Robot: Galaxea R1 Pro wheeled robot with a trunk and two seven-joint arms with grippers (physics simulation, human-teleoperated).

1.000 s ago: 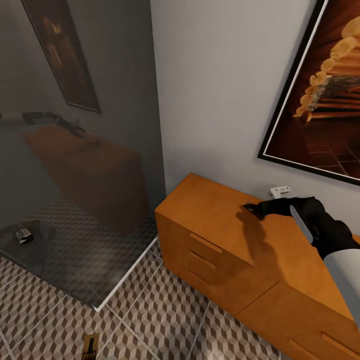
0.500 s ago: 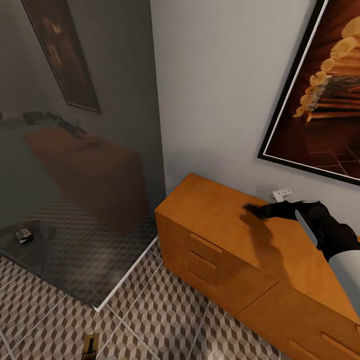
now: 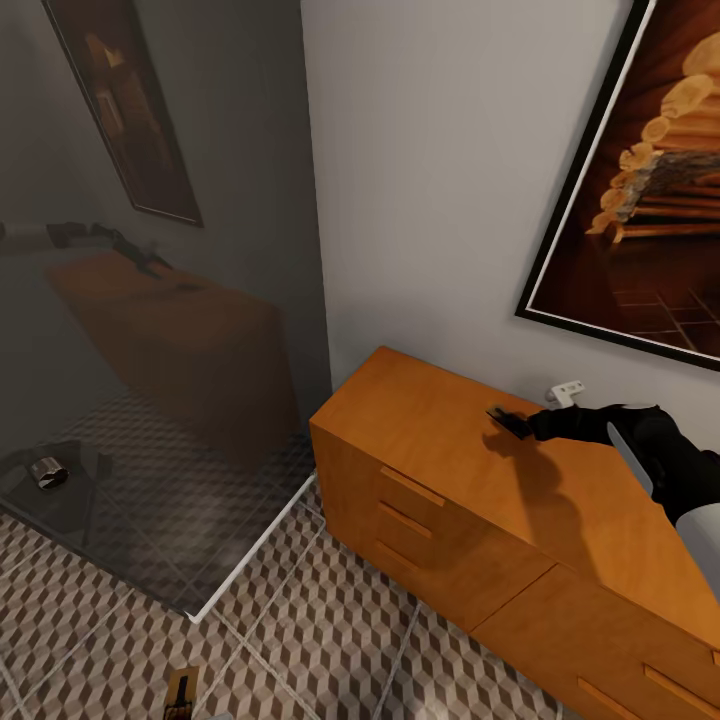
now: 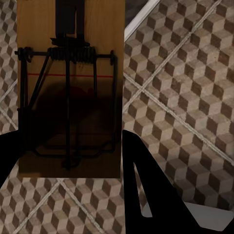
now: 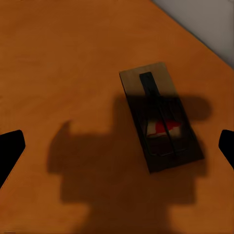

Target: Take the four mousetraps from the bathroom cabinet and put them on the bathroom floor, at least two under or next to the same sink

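Observation:
One mousetrap (image 4: 68, 92), a tan board with a dark spring and wire, is held above the cube-patterned bathroom floor (image 4: 185, 97). My left gripper (image 4: 73, 136) holds it, a finger on each side. The same mousetrap (image 3: 182, 688) shows small at the head view's lower edge. Another mousetrap (image 5: 161, 122) lies in shadow on top of the orange-brown cabinet (image 3: 430, 450). My right gripper (image 5: 117, 148) is above it, open wide, fingertips (image 5: 9, 151) far apart. The right gripper (image 3: 508, 420) reaches over the cabinet top near the wall. The sink is out of view.
A dark glass partition (image 3: 150, 350) with a white bottom rail (image 3: 260, 545) stands left of the cabinet, reflecting it. A small metal object (image 3: 45, 470) lies behind the glass. A framed painting (image 3: 650, 180) hangs above the cabinet, and a small white part of my right arm shows against the wall.
My right forearm has shifted right and lower, while its fingertips stay over the same spot on the cabinet top. The mousetrap in my left gripper has not moved.

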